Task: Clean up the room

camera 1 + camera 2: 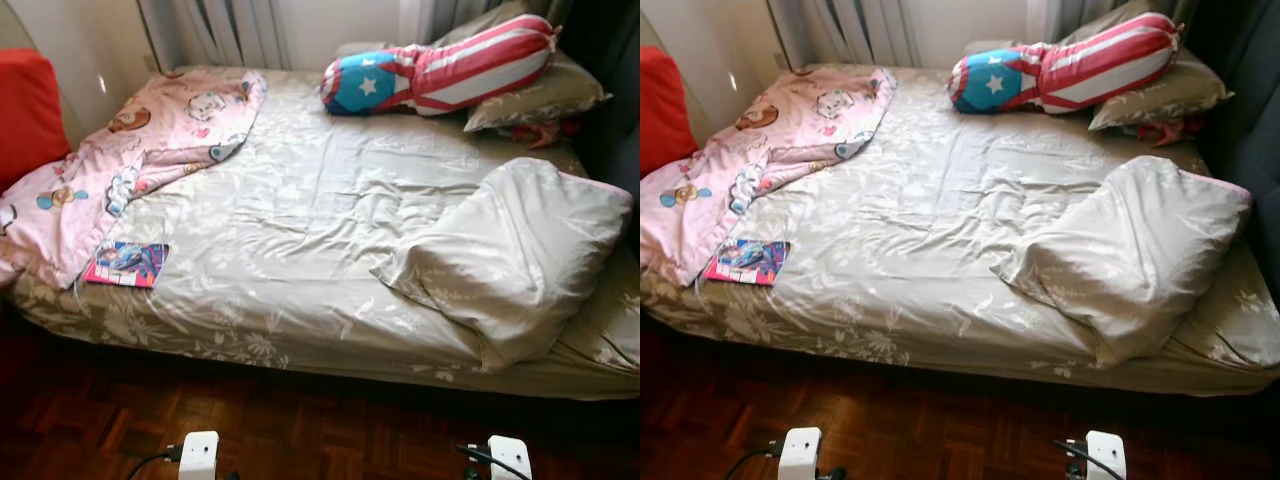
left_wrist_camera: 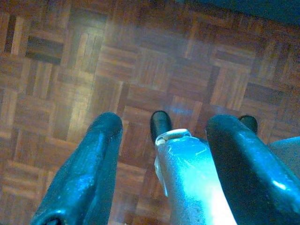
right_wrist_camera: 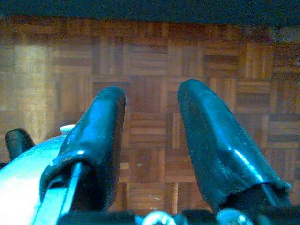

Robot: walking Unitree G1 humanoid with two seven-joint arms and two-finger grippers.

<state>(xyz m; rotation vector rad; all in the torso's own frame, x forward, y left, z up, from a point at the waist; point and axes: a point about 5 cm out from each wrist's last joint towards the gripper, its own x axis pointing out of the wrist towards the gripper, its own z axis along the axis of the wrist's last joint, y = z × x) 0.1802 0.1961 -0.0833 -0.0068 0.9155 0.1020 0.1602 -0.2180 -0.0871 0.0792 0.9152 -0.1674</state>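
My view: bed (image 1: 300, 250) ahead, blanket (image 1: 130, 160) and book (image 1: 125, 264) left, duvet (image 1: 510, 250) right, pillows (image 1: 440, 70) behind

A bed (image 1: 300, 330) in a beige floral sheet is standing on a parquet floor (image 1: 320, 440). Lying on it are a pink cartoon blanket (image 1: 130, 150) at the left, a small colourful book (image 1: 126, 264) by its edge, a bunched beige duvet (image 1: 510, 250) at the right, and a star-and-stripes cushion (image 1: 440, 65) resting against a beige pillow (image 1: 540, 95) at the head.

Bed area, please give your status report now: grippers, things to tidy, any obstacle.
Left gripper and right gripper open, low over parquet floor. Bed unmade: pink blanket bunched, book at edge. No obstacle seen.
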